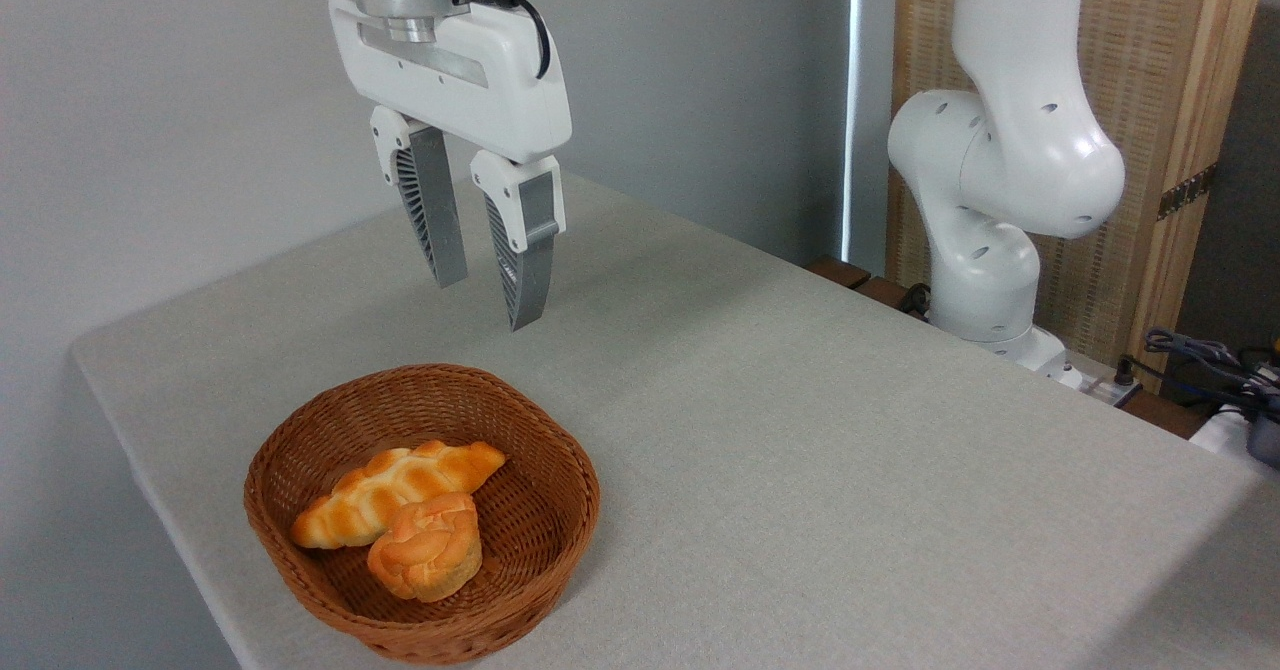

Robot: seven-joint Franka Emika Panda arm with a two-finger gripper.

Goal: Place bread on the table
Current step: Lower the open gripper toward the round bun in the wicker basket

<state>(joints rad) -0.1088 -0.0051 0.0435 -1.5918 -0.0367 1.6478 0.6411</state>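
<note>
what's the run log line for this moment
hand: open, empty, above table | bread: in basket, touching braided loaf | stage: not yet grasped

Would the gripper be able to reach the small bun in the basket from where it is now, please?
Probably yes. The gripper hangs open above the table, and the bread lies uncovered in the open-topped basket, leaning against the braided loaf, which may crowd one finger.

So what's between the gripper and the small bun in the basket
In the camera view, nothing solid: open air below the gripper, then the basket's far rim. The bun leans against the braided loaf.
</note>
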